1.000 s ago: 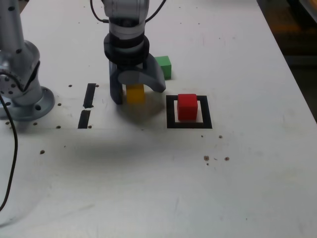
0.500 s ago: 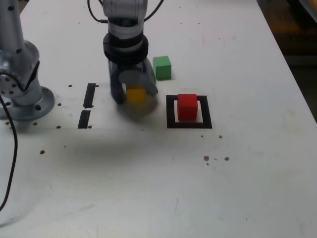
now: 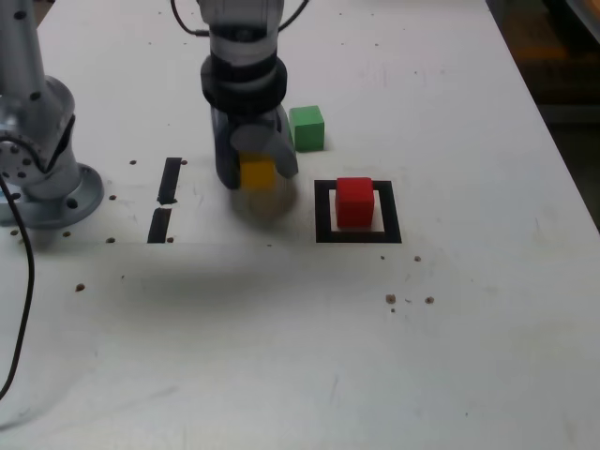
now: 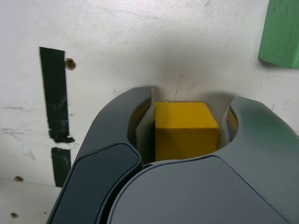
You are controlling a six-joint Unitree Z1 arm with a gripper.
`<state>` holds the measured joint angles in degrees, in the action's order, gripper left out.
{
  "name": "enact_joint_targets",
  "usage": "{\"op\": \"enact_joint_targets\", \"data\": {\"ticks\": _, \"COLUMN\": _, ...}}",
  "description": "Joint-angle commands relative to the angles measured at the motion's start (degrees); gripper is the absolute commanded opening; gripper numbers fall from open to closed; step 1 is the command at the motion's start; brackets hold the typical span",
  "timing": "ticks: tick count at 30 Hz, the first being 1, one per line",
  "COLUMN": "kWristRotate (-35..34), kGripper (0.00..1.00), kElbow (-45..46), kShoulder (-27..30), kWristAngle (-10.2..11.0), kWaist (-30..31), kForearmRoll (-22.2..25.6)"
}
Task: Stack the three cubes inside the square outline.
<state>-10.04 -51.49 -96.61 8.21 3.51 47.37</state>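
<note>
Your table point(image 3: 450, 356) is white and mostly bare, marked with a few dark specks and two short black tape strips point(image 3: 166, 199) toward the exterior view's left. At that view's far left edge stands a grey metal base point(image 3: 37, 178) with a cable trailing off it.

Your arm point(image 3: 246, 56) comes straight down near the middle of the table. The jaws are drawn in against the two sides of the yellow cube point(image 3: 258, 172), and the wrist view shows the gripper point(image 4: 187, 133) hugging that cube on both flanks with no visible gap. Count it as gripped, though the exterior view does not make plain whether the cube has left the table.

The square outline point(image 3: 324, 214) lies just toward the exterior view's right of the yellow cube. The red cube point(image 3: 354, 201) sits inside it, upright and fairly well centred, so judge the first layer as done.

The green cube point(image 3: 307, 127) rests on the table just behind the arm, outside the outline and apart from the others.

What remains for you: carry the yellow cube over, set it square on the red one, then fetch the green cube for the top. That puts the task roughly a third along.
</note>
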Motion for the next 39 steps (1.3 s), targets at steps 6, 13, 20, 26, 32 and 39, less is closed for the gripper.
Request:
{"op": "enact_joint_targets", "data": {"ticks": 6, "kWristRotate": 0.11, "kGripper": 0.11, "kElbow": -7.29, "kShoulder": 2.15, "kWristAngle": 0.41, "kWaist": 0.84, "kForearmRoll": 11.09}}
{"op": "enact_joint_targets", "data": {"ticks": 13, "kWristRotate": 0.1, "kGripper": 0.11, "kElbow": -15.85, "kShoulder": 2.34, "kWristAngle": -0.03, "kWaist": 2.49, "kForearmRoll": 18.53}}
{"op": "enact_joint_targets", "data": {"ticks": 20, "kWristRotate": 0.17, "kGripper": 0.11, "kElbow": -21.81, "kShoulder": 0.57, "kWristAngle": -1.03, "kWaist": 4.07, "kForearmRoll": 21.73}}
{"op": "enact_joint_targets", "data": {"ticks": 26, "kWristRotate": 0.69, "kGripper": 0.11, "kElbow": -26.8, "kShoulder": -2.2, "kWristAngle": -2.39, "kWaist": 5.74, "kForearmRoll": 23.36}}
{"op": "enact_joint_targets", "data": {"ticks": 32, "kWristRotate": 1.33, "kGripper": 0.11, "kElbow": -31.63, "kShoulder": -5.99, "kWristAngle": -4.22, "kWaist": 7.52, "kForearmRoll": 23.24}}
{"op": "enact_joint_targets", "data": {"ticks": 39, "kWristRotate": 1.42, "kGripper": 0.11, "kElbow": -33.7, "kShoulder": -9.19, "kWristAngle": -5.3, "kWaist": 8.59, "kForearmRoll": 22.27}}
